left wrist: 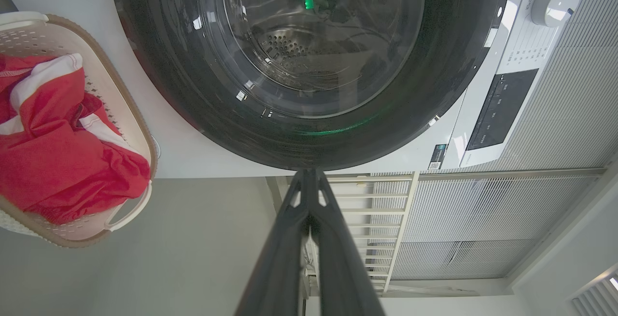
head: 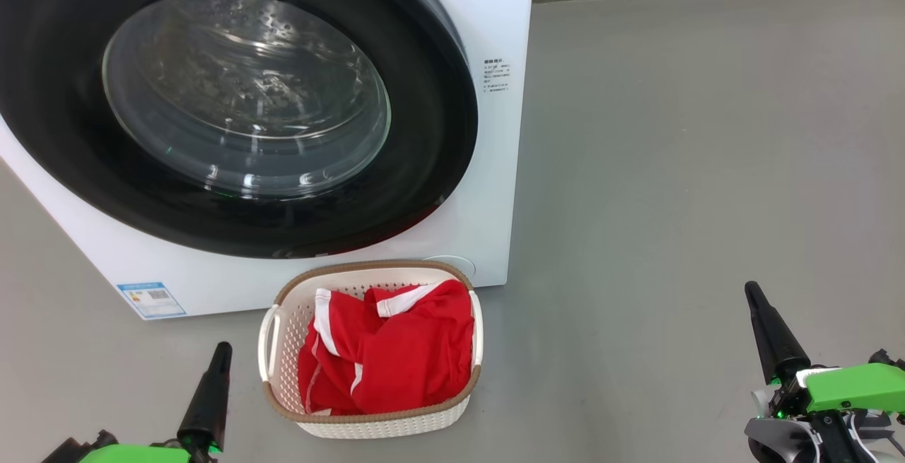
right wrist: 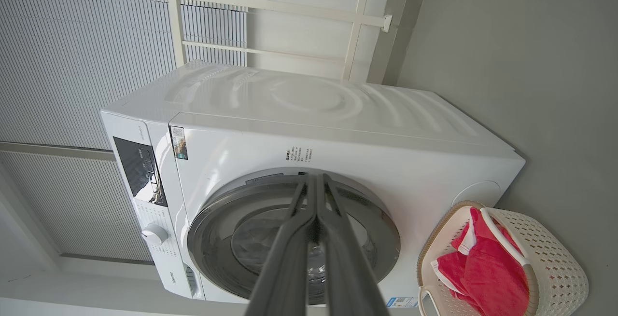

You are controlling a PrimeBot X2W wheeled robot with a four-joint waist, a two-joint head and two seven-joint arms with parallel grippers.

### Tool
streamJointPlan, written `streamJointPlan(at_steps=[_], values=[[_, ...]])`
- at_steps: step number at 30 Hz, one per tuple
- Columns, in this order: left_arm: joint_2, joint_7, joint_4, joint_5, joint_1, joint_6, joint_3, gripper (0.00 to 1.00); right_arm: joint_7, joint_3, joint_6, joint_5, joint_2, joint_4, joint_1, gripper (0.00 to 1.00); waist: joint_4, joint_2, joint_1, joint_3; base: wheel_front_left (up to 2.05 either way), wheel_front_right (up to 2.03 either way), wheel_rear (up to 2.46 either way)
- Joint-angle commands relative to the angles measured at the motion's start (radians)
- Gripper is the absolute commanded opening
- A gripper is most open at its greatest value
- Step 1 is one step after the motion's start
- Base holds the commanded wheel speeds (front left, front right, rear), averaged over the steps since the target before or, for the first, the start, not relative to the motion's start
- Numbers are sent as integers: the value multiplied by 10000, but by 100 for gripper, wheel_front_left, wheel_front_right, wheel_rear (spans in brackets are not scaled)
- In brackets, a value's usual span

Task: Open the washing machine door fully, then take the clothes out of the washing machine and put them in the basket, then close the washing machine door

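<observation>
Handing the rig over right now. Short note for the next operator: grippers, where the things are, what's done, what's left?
Left gripper: shut, empty, low beside the basket.
Right gripper: shut, empty, farther off to its right.
Clothes: in the basket, on the floor before the washing machine.
Washing machine door: looks closed; no red shows through its glass.
Done: unloading and closing, by the look. Left: likely nothing.

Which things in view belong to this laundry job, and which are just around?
Job: washing machine, washing machine door, clothes, basket.
Just around: white railing, slatted wall, grey floor.
</observation>
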Motion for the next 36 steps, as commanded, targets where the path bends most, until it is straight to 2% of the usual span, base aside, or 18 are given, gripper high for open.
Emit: streamJointPlan(at_steps=[1,36], values=[[183,59,-208,-73,-389,-67,258,0,71,175,-6,-4,-89,-246,-414,0,0,-1,0,0,0,0,0],[183,59,-209,-73,-389,-67,258,0,70,175,-6,-4,-89,-246,-414,0,0,-1,0,0,0,0,0]])
